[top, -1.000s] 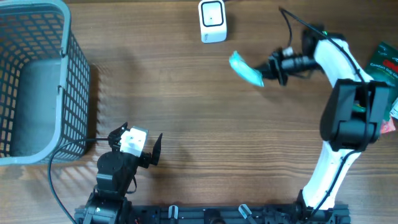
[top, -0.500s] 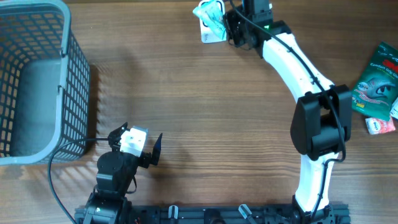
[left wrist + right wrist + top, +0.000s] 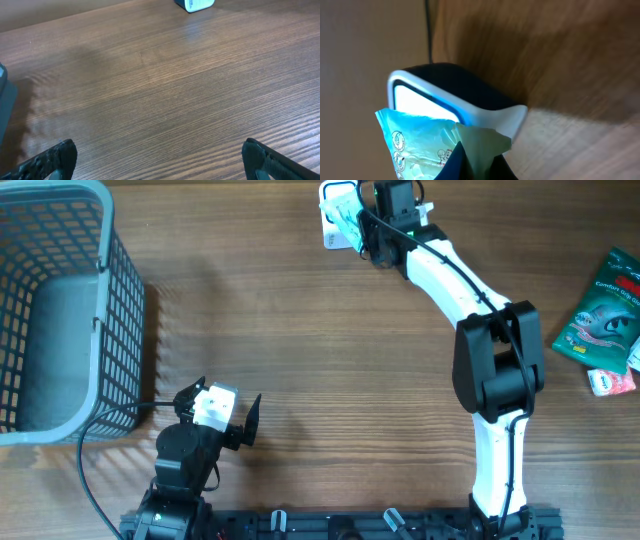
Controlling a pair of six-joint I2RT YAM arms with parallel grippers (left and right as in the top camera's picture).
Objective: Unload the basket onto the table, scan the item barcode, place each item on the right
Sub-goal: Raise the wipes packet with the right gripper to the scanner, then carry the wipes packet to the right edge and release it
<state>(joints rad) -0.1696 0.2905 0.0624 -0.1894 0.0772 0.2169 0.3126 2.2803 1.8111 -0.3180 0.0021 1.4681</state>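
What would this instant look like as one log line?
step: scan | right gripper: shut on packet, held before scanner | left gripper: open, empty

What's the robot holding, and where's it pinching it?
Right gripper pinches the blue packet by one end, at the scanner. Left gripper holds nothing.

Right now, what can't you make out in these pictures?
Barcode: none shows on the packet in the right wrist view; overhead it is too small.
Right hand: wrist view's bottom edge cuts it off.
Scanner: left wrist view's top edge cuts it.
Pouch: overhead's right edge cuts it.
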